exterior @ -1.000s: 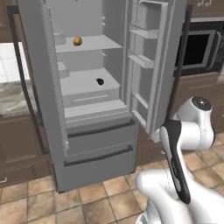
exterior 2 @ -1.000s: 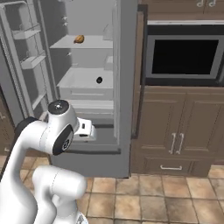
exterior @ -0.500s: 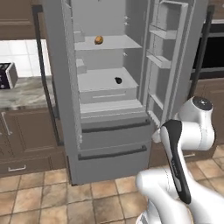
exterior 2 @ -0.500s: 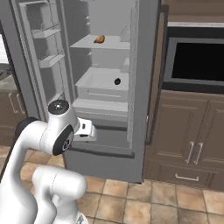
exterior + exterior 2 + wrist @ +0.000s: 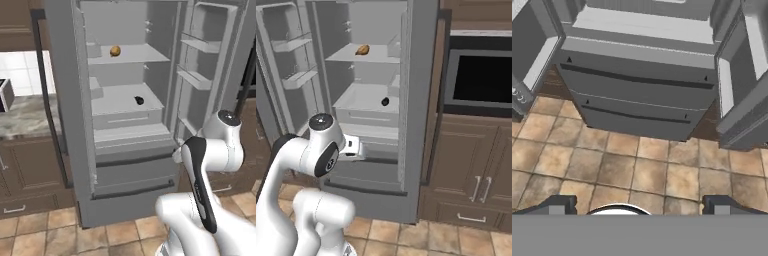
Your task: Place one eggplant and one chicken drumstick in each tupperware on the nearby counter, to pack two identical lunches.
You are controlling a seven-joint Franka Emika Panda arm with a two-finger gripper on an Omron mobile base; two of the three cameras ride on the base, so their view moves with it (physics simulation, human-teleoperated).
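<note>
Kitchen of brown cabinets and tan floor tiles (image 5: 637,170), with a grey fridge (image 5: 125,150) standing open in the middle.

Nearest, from the hand camera: pincer (image 5: 639,206) released, tips spread wide, grasping nothing, hanging low in front of the fridge and aimed down at the tiles and the fridge's two lower drawers (image 5: 637,85). Folded arm (image 5: 205,165) parked just in front of the fridge, by its right-hand door (image 5: 210,75).

Further in, on the fridge's middle shelf: a near-black eggplant (image 5: 139,100), lying alone toward the right. Higher, on the fridge's top shelf: a golden-orange drumstick (image 5: 115,50), also alone. Off to the left of the fridge, a marbled worktop (image 5: 25,117).

Risks, judged from here:
- Lifting from so low a start could clip a shelf lip or the bins on the open door, with little room between the two doors.
- Pinching off-centre on the small, round, glossy eggplant could squirt it to the back of the shelf, or over the front edge and down to the tiles.
- Losing count later could double one food in a tub and leave the lunches unequal.

Safer to raise the hand first, square up to the shelf, then close across the eggplant's short width.
</note>
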